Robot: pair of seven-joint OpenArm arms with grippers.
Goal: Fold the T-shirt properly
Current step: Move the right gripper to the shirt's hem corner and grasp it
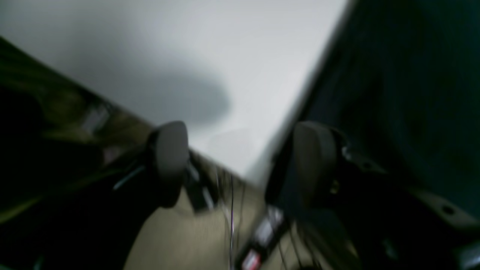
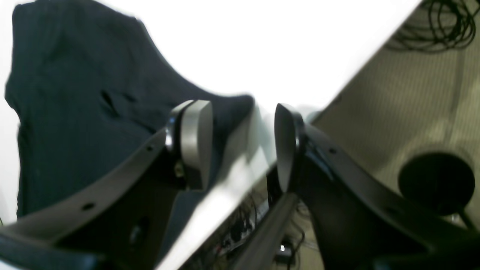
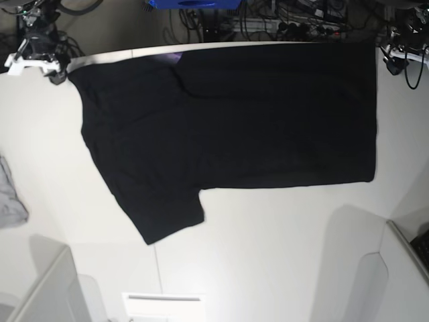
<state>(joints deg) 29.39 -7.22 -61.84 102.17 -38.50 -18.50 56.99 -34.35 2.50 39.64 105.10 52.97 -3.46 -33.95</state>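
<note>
Both grippers, left gripper (image 1: 240,165) and right gripper (image 2: 242,144), spread and empty beside T-shirt (image 3: 234,121) on table (image 3: 268,255). Release after lengthwise fold judged. Next: regrasp required for crosswise fold.

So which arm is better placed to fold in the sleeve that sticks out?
Probably the right gripper: it hangs open at the T-shirt edge on the sleeve's side; the open left gripper is at the opposite end.

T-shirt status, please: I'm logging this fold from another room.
Left gripper open, empty. Right gripper open, empty. T-shirt spread on table, one sleeve out. Grey cloth at edge, apart.
</note>
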